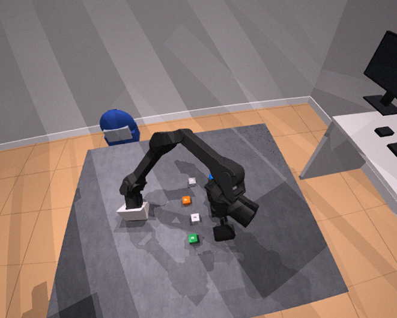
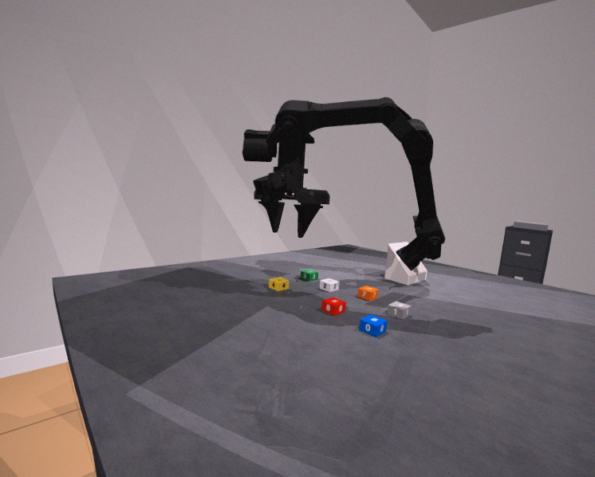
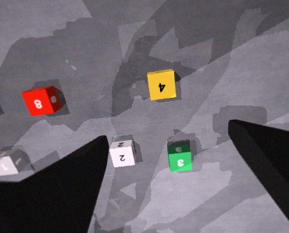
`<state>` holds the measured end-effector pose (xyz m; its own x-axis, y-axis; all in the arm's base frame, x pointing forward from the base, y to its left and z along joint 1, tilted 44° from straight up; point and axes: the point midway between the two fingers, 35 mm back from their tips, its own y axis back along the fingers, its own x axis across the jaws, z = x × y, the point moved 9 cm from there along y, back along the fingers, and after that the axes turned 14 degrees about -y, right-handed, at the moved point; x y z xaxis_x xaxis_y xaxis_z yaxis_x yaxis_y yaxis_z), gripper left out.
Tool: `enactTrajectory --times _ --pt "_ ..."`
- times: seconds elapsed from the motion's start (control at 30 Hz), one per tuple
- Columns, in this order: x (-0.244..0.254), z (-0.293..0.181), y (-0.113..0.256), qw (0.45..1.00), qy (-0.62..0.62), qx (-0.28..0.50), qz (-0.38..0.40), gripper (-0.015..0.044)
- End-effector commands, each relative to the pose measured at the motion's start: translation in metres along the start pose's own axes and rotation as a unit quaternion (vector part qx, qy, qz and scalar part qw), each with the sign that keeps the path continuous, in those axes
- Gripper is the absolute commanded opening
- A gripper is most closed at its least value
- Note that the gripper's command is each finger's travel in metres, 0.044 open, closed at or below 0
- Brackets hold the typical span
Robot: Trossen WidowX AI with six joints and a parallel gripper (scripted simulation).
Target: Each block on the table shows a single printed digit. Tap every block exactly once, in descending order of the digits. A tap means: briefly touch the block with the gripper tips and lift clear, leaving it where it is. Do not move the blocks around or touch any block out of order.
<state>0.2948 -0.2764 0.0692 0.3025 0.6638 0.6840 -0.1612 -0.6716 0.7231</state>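
Observation:
My gripper [image 2: 288, 234] [image 3: 166, 134] is open and empty, high above the table. In the wrist view a yellow block 4 [image 2: 278, 284] [image 3: 162, 85] lies ahead of the fingertips, between their lines. A white block 2 [image 1: 194, 218] [image 2: 329, 285] [image 3: 123, 154] and a green block 3 [image 1: 192, 238] [image 2: 309, 275] [image 3: 180, 159] show between the fingers, far below. A red block 8 [image 2: 332, 306] [image 3: 38, 102] is at the left. An orange block 7 [image 1: 186, 200] [image 2: 368, 293], a grey block 1 [image 1: 192, 181] [image 2: 399, 309] and a blue block 0 [image 1: 210, 176] [image 2: 372, 325] stand farther off. The arm hides yellow and red in the top view.
The arm's pale base mount [image 1: 133, 213] [image 2: 404, 270] stands on the dark table [image 1: 99, 289] [image 2: 198, 348]. A white desk [image 1: 357, 127] with a monitor [image 1: 396, 66] is beyond the right edge. A blue chair-like object [image 1: 117, 120] is behind the back edge.

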Motion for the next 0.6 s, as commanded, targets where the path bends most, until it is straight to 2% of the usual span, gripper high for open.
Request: enactTrajectory --times 0.0,0.5,0.57 --pt "0.000 0.002 0.003 1.000 0.007 -0.003 -0.004 0.0400" --pt "0.000 0.002 0.003 1.000 0.007 -0.003 -0.004 0.0400" --pt "0.012 0.002 0.004 1.000 0.007 -0.003 -0.005 0.0400"
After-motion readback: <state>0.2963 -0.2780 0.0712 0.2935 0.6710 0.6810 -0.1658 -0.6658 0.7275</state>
